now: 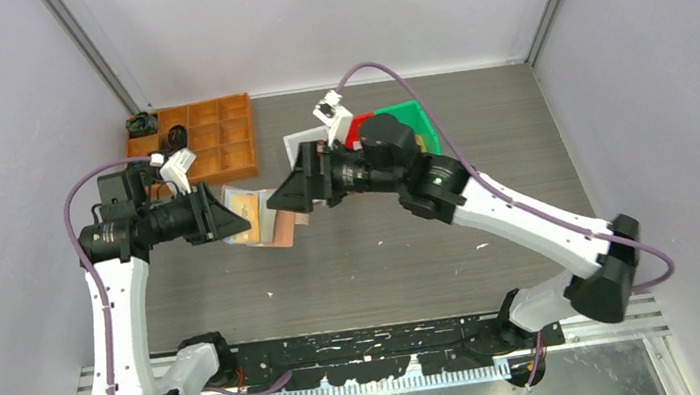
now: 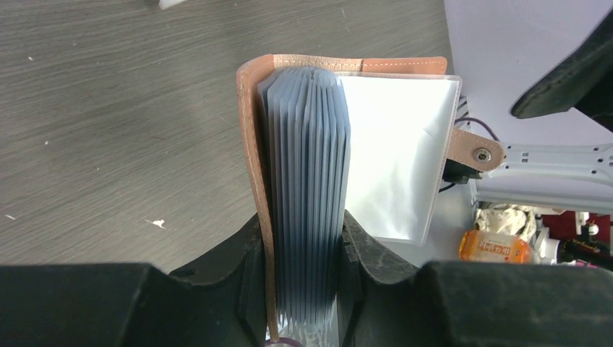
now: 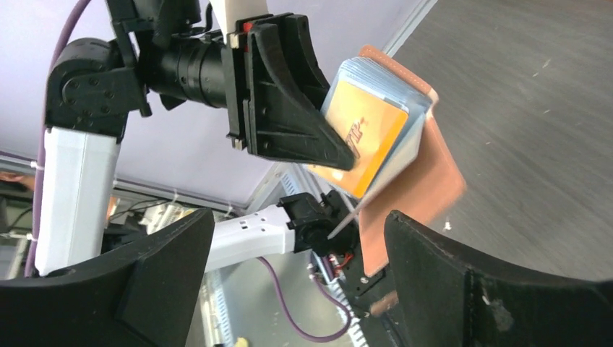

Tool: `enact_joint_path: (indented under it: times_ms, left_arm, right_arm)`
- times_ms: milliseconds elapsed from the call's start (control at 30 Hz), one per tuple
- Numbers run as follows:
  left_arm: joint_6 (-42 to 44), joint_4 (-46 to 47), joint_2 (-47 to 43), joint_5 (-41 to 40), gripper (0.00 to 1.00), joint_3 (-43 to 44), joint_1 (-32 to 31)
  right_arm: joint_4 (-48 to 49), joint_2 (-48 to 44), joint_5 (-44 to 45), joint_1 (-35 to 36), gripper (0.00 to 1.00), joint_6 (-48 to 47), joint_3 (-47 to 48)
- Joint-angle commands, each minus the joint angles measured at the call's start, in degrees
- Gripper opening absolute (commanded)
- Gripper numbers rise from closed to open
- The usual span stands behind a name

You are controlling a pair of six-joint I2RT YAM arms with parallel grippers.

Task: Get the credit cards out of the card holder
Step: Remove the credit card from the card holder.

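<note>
My left gripper (image 1: 224, 219) is shut on the salmon-pink card holder (image 1: 281, 228) and holds it above the table. In the left wrist view my fingers (image 2: 231, 260) clamp the fanned grey sleeves (image 2: 307, 181) against the pink cover (image 2: 249, 144); a clear empty sleeve (image 2: 394, 152) and the snap tab (image 2: 473, 152) stick out to the right. In the right wrist view a yellowish-orange credit card (image 3: 361, 137) sits in the outer sleeve, and the pink flap (image 3: 408, 195) hangs down. My right gripper (image 3: 300, 217) is open and empty, facing the holder, the flap beside its right finger (image 3: 470, 282). It also shows in the top view (image 1: 284, 198).
A wooden compartment tray (image 1: 209, 134) stands at the back left. White (image 1: 302, 146), red (image 1: 358, 128) and green (image 1: 414, 117) bins sit at the back middle, behind my right arm. Grey walls close in both sides.
</note>
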Motion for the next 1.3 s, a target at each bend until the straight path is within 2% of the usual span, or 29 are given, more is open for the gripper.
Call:
enact_joint_path:
  times_ms: [0, 100, 267, 367, 467, 533, 600, 700, 867, 1100, 1267]
  left_arm:
    - [3.3, -1.4, -0.3, 1.5, 0.0, 3.6, 0.0]
    - [4.9, -2.0, -0.1, 4.2, 0.0, 3.8, 0.1]
    - [5.9, -1.8, -0.9, 4.6, 0.0, 3.8, 0.1]
    - [6.5, -1.7, -0.9, 2.1, 0.0, 4.0, 0.1]
    - [7.7, -2.1, -0.7, -0.2, 0.0, 4.3, 0.1]
    - [7.8, -2.1, -0.8, -0.1, 0.0, 4.3, 0.1]
    - [7.8, -1.5, -0.9, 0.1, 0.0, 4.1, 0.0]
    - [7.8, -0.5, -1.2, 0.8, 0.0, 3.6, 0.0]
    - [7.8, 0.4, -2.2, 1.7, 0.0, 2.9, 0.1]
    - [9.5, -0.3, -2.4, 2.6, 0.0, 2.8, 0.1]
    - [8.8, 0.0, -3.4, 5.7, 0.0, 3.3, 0.1]
  right_arm:
    - [3.2, 6.6, -6.4, 0.2, 0.9, 6.3, 5.0]
    - [8.9, 9.2, -8.7, 0.2, 0.85, 10.4, 3.8]
    - [10.4, 12.2, -9.2, 0.2, 0.76, 12.2, 2.3]
    - [1.1, 11.4, -7.1, -0.3, 0.69, 7.2, 4.5]
    - [-12.8, 7.7, 1.7, -0.7, 0.7, -0.6, 8.3]
    - [-18.7, 4.8, 8.8, -1.3, 0.71, -3.5, 9.8]
    - [-20.9, 2.6, 12.1, -1.4, 0.7, -4.7, 11.0]
    - [-11.5, 1.3, 5.2, -0.3, 0.67, 0.0, 8.9]
    - [-6.2, 7.8, 0.2, 4.3, 0.65, 3.7, 12.8]
    - [2.0, 14.0, -1.2, 6.9, 0.64, 8.9, 12.9]
    - [5.2, 14.3, -1.0, 6.4, 0.63, 9.9, 7.5]
